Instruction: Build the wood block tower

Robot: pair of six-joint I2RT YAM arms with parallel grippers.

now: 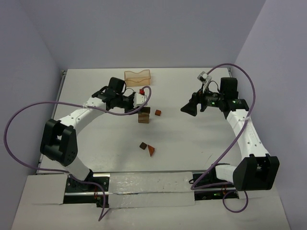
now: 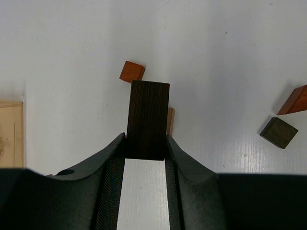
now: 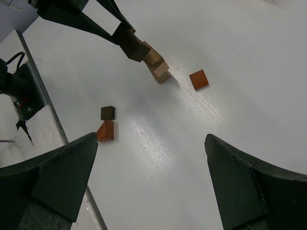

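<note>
Left fingers clamp the dark brown cuboid — long axis pointing ahead — over the tan stack; right fingers gape, farther off.

My top camera looks down from six o'clock over the whole desk. Wrist cameras sit close behind the left pincer and right pincer; all share the block stack near eleven o'clock.
</note>
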